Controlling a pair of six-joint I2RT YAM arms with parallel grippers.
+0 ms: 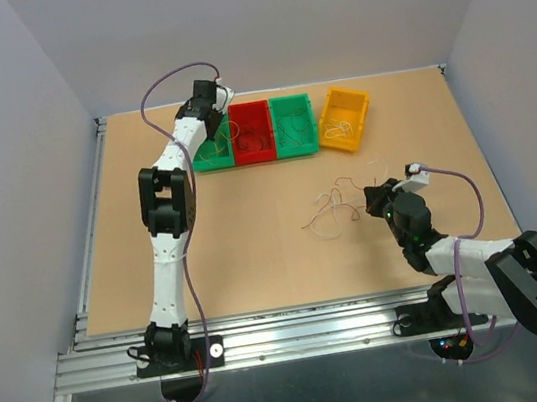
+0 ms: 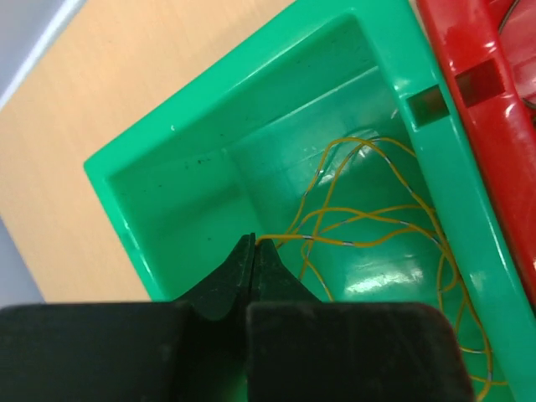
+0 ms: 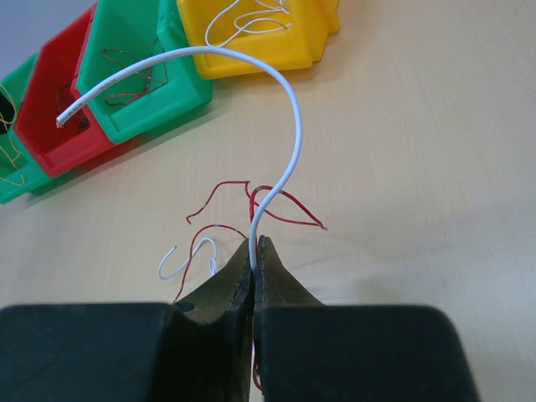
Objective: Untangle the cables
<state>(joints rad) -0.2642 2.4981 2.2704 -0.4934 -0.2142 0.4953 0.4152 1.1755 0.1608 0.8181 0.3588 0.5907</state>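
A small loose tangle of cables (image 1: pixel 330 208) lies on the table, left of my right gripper (image 1: pixel 377 195). In the right wrist view the right gripper (image 3: pixel 255 245) is shut on a white cable (image 3: pixel 293 126) that arcs up and to the left. Red cables (image 3: pixel 280 209) and a short white one (image 3: pixel 177 266) lie on the table beyond the tips. My left gripper (image 1: pixel 217 102) is over the leftmost green bin (image 1: pixel 211 155). In the left wrist view it (image 2: pixel 254 243) is shut on the end of a yellow cable (image 2: pixel 368 239) whose loops lie in that bin (image 2: pixel 167 193).
Four bins stand in a row at the back: green, red (image 1: pixel 251 133), green (image 1: pixel 294 126) and yellow (image 1: pixel 346 121), each with thin wires inside. The red bin (image 2: pixel 494 100) touches the green one on its right. Walls enclose the table.
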